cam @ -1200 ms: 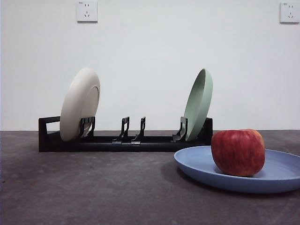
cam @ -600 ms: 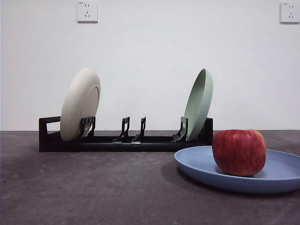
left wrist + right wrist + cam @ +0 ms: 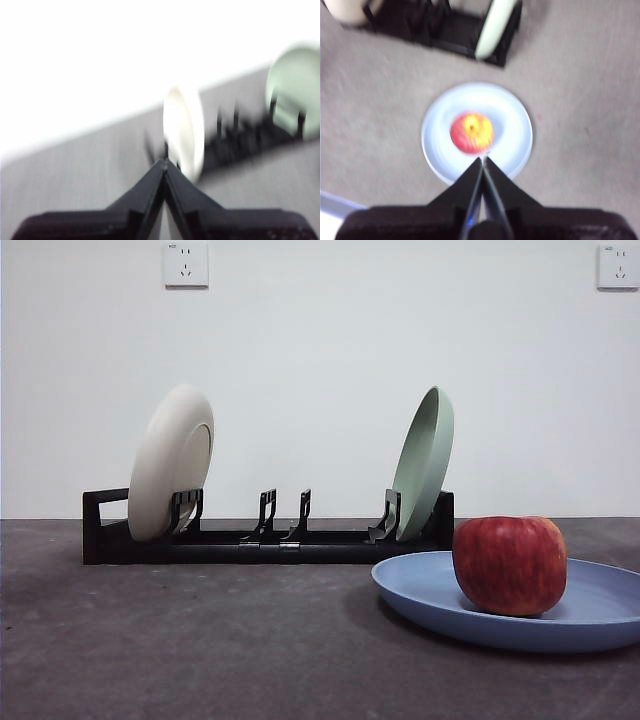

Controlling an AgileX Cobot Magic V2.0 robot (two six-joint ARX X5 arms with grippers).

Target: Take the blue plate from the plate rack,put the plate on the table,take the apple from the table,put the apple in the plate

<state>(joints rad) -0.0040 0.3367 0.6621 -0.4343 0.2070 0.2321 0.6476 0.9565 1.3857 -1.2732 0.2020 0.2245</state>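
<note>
We see the apple point(image 3: 509, 565) resting in the blue plate point(image 3: 420, 592) on the worktop point(image 3: 200, 640) | right tool point(image 3: 483, 159) pressed together above | left tool point(image 3: 165, 161) pressed together, empty.

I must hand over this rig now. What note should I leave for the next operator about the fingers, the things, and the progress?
Left gripper: fingers shut, holding nothing, up away from the plate rack.
Right gripper: fingers shut, holding nothing, above the apple.
The blue plate lies flat on the table, the apple in it.
The cream plate and green plate stand in the rack.
Done: all steps. Left: nothing visible.
</note>
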